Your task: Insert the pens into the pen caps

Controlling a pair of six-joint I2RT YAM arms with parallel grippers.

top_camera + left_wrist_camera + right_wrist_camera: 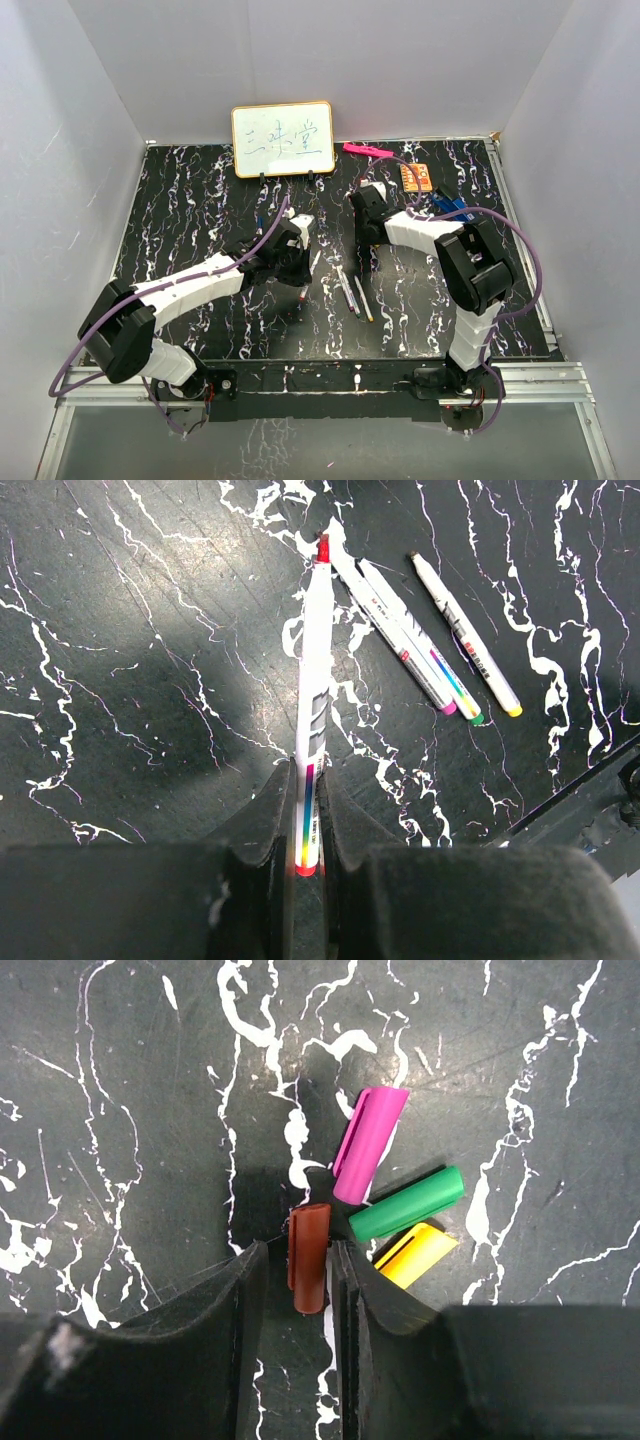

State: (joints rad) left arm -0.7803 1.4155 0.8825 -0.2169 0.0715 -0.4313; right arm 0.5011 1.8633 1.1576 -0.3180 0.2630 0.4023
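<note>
**Left jaws clamp red-tipped pen, right jaws straddle red-brown cap**

Left jaws: closed on the rear end of a red-tipped pen (315,695), pads pressed to both sides of the white barrel at its rainbow stripe. The pen points away from the wrist, red tip out front.

Right jaws: a narrow gap, one jaw on each side of the red-brown cap (308,1257). The cap sits against one jaw, and a dark sliver shows between it and the other. Not seen clamped.

Room: the left arm reaches to the middle of the bench (180,200), the right arm just right of middle, toward the far edge. Open black marbled surface lies beside the held pen on the side away from the loose pens. Three loose pens sit just beside its other side, near mid-bench toward the near edge: pink-ended pen (400,640) and green-ended pen (425,645) side by side, yellow-ended pen (465,635) a little apart. Whiteboard (283,139) stands at the far edge, pink highlighter (368,150) beside it.

Caps: pink cap (368,1145), green cap (408,1205) and yellow cap (415,1253) fan out next to the red-brown one. Green and yellow touch; the pink cap's end nearly meets the green.
</note>
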